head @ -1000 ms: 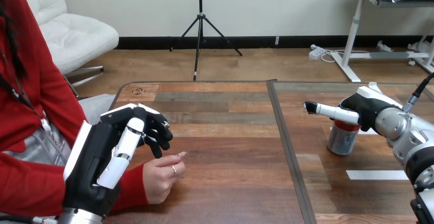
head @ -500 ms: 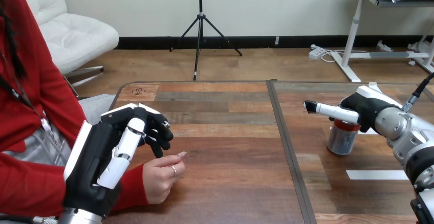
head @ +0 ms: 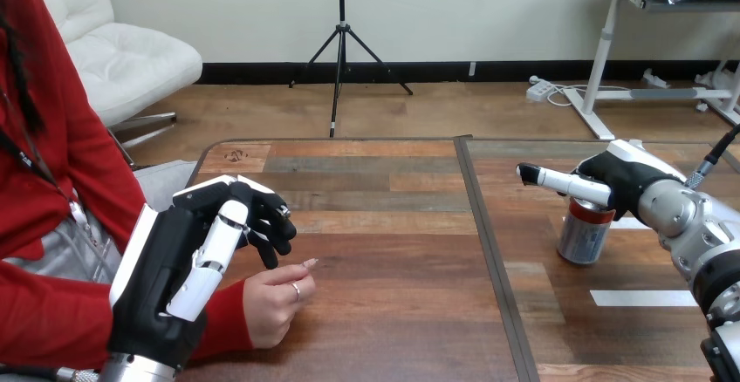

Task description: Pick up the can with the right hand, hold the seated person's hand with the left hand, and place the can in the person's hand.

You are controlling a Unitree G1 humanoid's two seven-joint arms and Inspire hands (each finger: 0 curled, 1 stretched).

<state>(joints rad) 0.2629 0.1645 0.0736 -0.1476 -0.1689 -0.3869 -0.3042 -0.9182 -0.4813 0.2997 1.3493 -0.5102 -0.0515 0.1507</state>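
The can (head: pixel 583 234) stands upright on the counter (head: pixel 393 225), on its right half and towards the right edge. It is silver with a red band round the top. The right robot hand (head: pixel 621 181) comes in from the right on its silver forearm and sits directly over the can's top, touching it or just above it. From this angle I cannot tell whether this robot hand is spread or closed on the can. A white strip (head: pixel 641 297) lies flat on the counter nearer than the can and a little to its right, apart from it.

At the near left, the person's hand (head: pixel 272 302) rests on the counter as a loose fist, coming out of a red sleeve. The left robot hand (head: pixel 188 264) rises from the near edge just left of it, with its back towards the camera. Its fingers (head: pixel 266 225) are curled inward above and slightly beyond the person's hand, closed on nothing. No contact between the two shows. The can is well apart from both of them, across the seam in the counter.
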